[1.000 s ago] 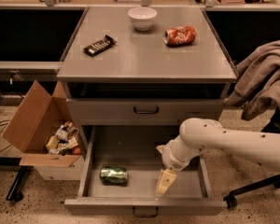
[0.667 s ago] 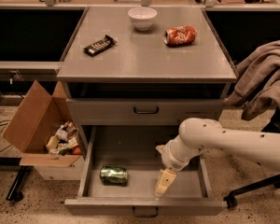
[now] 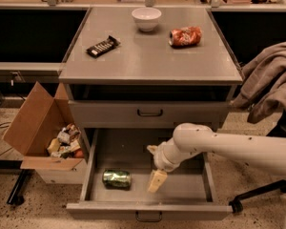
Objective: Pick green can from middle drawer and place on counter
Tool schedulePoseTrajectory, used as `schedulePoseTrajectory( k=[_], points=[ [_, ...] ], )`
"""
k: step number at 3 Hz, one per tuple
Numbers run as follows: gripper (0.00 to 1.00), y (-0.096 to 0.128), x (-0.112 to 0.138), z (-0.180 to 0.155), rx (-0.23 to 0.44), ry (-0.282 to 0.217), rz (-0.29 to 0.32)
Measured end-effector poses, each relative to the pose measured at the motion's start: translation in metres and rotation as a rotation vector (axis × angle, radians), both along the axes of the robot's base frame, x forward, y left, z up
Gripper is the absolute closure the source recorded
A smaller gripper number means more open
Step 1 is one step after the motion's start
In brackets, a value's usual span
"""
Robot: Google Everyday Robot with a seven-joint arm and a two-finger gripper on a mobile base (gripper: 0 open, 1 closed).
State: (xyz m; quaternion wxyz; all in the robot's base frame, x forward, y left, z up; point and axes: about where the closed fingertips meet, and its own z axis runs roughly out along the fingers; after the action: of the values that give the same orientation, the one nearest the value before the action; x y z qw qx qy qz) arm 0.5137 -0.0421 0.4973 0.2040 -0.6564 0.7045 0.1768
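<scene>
Hovering low inside the open middle drawer [image 3: 187,187], the robot's pincer [image 3: 153,168] hangs spread and empty near the green can [image 3: 117,178], which lies on its side, long axis crosswise, towards the cardboard box [image 3: 33,123].

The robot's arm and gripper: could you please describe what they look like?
The arm is a smooth white tube with small dark specks and a rounded joint. The gripper, over the middle drawer to the right of the green can, is pale cream-yellow and wedge-shaped.
</scene>
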Motion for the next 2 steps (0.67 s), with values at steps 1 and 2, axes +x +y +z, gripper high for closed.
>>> schedulePoseTrajectory(
  k=[1, 2],
  points=[
    [0.00, 0.033, 0.017, -0.020, 0.039, -0.054, 0.043],
    [0.00, 0.064, 0.033, -0.056, 0.047, -0.090, 0.053]
  ],
)
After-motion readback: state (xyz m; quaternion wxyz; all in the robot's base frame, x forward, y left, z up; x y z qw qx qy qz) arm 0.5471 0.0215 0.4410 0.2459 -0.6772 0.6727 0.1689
